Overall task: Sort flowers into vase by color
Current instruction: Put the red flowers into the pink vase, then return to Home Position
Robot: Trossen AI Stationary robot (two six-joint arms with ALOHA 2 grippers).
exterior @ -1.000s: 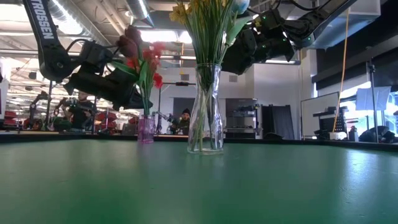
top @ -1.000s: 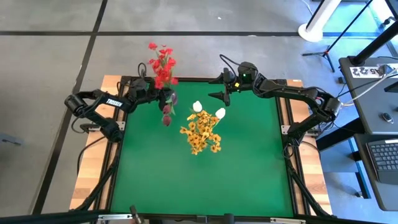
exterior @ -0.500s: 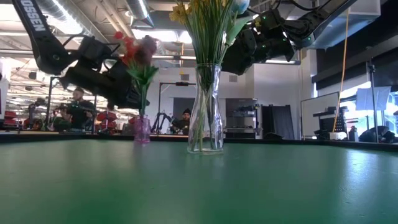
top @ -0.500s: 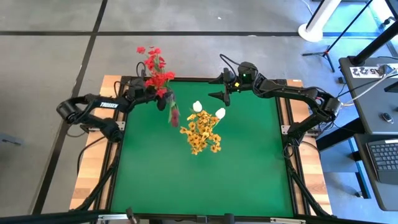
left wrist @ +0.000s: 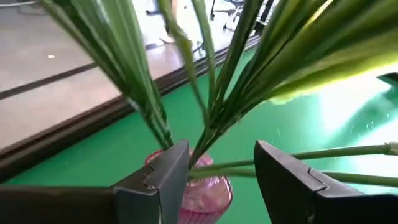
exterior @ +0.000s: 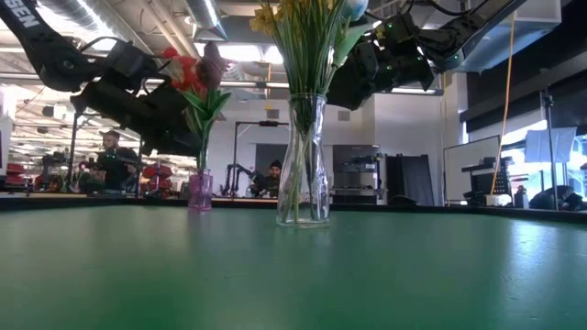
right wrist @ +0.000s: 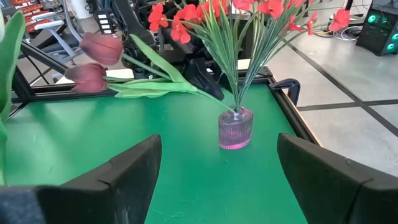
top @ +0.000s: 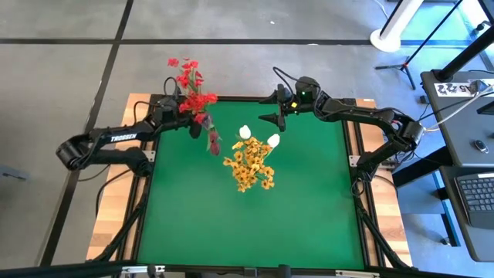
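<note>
Since the earlier frame the left gripper point(top: 171, 110) has pulled back toward the counter's far left corner, and its fingers point(left wrist: 163, 177) have parted, releasing the stems. Two vases stand on the green counter point(top: 247, 224). One small ribbed pink glass vase point(right wrist: 236, 128) near the far left corner holds the red blossom sprays point(top: 190, 83) and two dark red tulip buds point(right wrist: 93, 61). One tall clear glass vase point(exterior: 304, 163) at the middle holds the yellow-orange blossoms point(top: 248, 166) and two white buds point(top: 258, 137). The right gripper point(top: 272, 120) hovers near the far edge with fingers spread, holding nothing.
</note>
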